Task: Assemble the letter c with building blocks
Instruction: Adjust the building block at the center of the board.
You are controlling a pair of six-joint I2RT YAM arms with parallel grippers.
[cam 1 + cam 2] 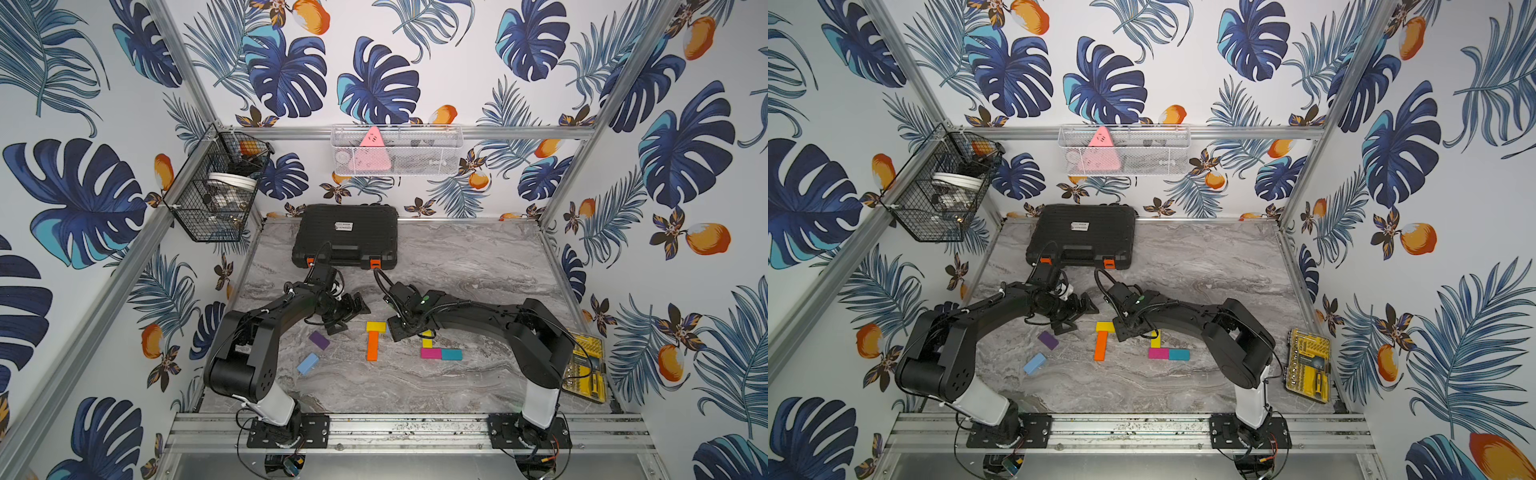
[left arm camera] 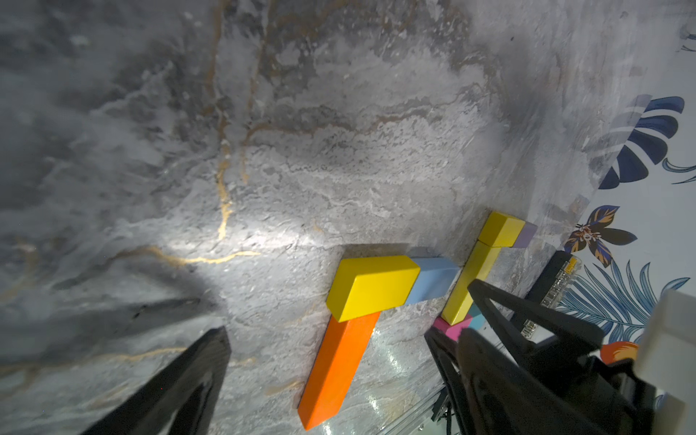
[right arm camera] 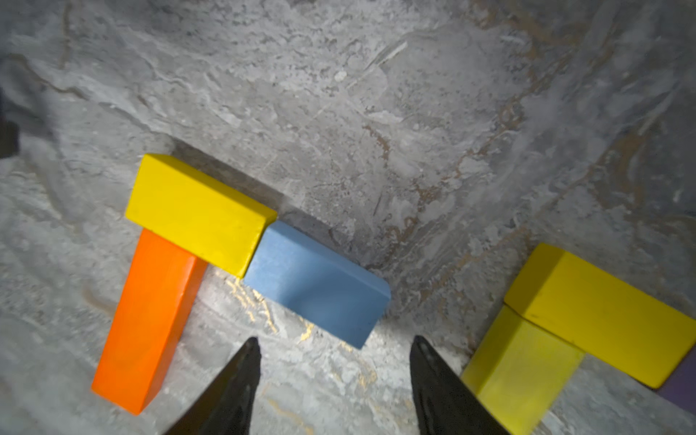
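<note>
On the marble table a short yellow block (image 1: 376, 327) caps a long orange block (image 1: 372, 346). A blue block (image 3: 316, 282) lies end to end with that yellow one (image 3: 199, 214), hidden under my right wrist in both top views. To the right a long yellow block (image 3: 519, 369) meets another yellow block (image 3: 602, 316), with magenta (image 1: 430, 353) and teal (image 1: 451, 354) blocks below. Purple (image 1: 319, 340) and light blue (image 1: 307, 364) blocks lie loose at the left. My right gripper (image 3: 335, 342) is open and empty just short of the blue block. My left gripper (image 1: 351, 318) hangs open and empty.
A big black case (image 1: 345, 237) stands at the back of the table behind both wrists. A yellow bit-set box (image 1: 586, 365) lies by the right arm's base. A black wire basket (image 1: 216, 187) and a white one (image 1: 397, 149) hang on the walls.
</note>
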